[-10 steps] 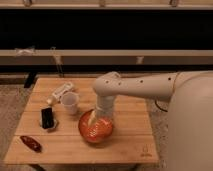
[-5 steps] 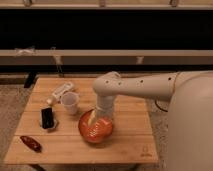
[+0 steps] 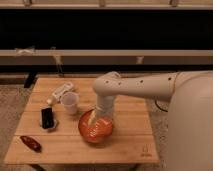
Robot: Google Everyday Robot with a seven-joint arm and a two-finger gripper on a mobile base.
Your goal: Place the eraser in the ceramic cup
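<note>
The eraser [image 3: 47, 117] is a small black block standing upright on the left part of the wooden table [image 3: 130, 135]. The ceramic cup [image 3: 70, 103], white and handleless, stands just right of it and a little farther back. My gripper [image 3: 101, 124] hangs at the end of the white arm, pointing down into the orange bowl [image 3: 84, 127], right of the cup and well apart from the eraser. Its pale fingers look spread, with nothing between them.
A dark red elongated object [image 3: 31, 143] lies near the table's front left corner. A white oblong item [image 3: 61, 91] rests behind the cup. A flat pale pad [image 3: 54, 123] lies beside the eraser's base. A dark shelf wall runs behind the table.
</note>
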